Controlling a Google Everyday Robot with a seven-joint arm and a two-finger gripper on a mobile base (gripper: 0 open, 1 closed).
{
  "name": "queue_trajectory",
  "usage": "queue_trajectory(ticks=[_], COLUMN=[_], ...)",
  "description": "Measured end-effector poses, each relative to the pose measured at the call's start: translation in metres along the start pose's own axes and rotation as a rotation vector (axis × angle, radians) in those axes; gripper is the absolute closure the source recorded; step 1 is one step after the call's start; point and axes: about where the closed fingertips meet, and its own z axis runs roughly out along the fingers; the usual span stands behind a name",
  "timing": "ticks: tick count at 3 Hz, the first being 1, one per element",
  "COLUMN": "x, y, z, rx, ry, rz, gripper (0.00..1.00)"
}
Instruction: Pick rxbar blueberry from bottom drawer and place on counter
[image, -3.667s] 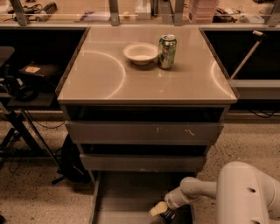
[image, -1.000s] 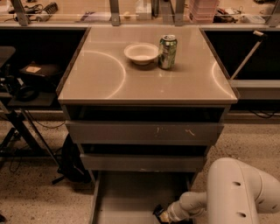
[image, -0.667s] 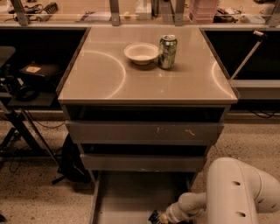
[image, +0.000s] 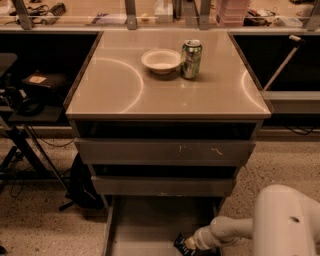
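The rxbar blueberry (image: 178, 243) shows only as a small dark, flat shape with pale flecks at the bottom edge of the frame, right of centre, inside the pulled-out bottom drawer (image: 147, 225). The gripper (image: 186, 245) sits right against it at the end of a smooth white arm (image: 280, 222) that fills the lower right corner; whether it pinches the bar cannot be told. Directly above hang two grey drawers, the upper one (image: 165, 151) with a scuffed front, the lower one (image: 162, 186) plainer. Over them lies the glossy beige counter (image: 125, 95) with curved reflections, bearing a shallow white bowl (image: 161, 60) and, just beside it, an upright green can (image: 191, 60).
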Motion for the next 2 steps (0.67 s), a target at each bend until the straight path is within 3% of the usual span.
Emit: queue_trajectory(ticks=[1,2], x=[-0.041,-0.082], y=[-0.013,-0.028], z=[-0.062,-0.147], rx=[-0.035,-0.073], ry=[-0.115,-0.228], rz=[0.017,-0.002], gripper=[1.00,1.00])
